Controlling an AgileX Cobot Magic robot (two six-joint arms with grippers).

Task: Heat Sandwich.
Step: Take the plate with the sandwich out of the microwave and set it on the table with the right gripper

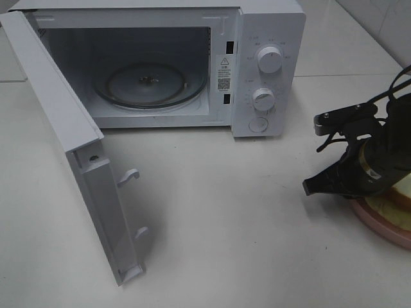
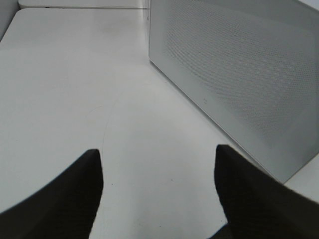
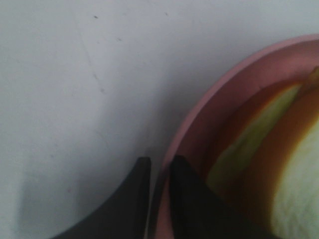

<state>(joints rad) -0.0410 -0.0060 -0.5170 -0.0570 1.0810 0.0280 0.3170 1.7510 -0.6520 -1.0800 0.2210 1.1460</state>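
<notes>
The sandwich lies on a round pink plate at the right edge of the exterior high view, mostly hidden by my right arm. In the right wrist view its white bread and yellow-green filling sit inside the plate's rim. My right gripper is shut on that rim, one finger outside and one inside. My left gripper is open and empty above the white table; it is out of the exterior high view.
A white microwave stands at the back with its door swung open to the left and a glass turntable inside. A white perforated panel stands near the left gripper.
</notes>
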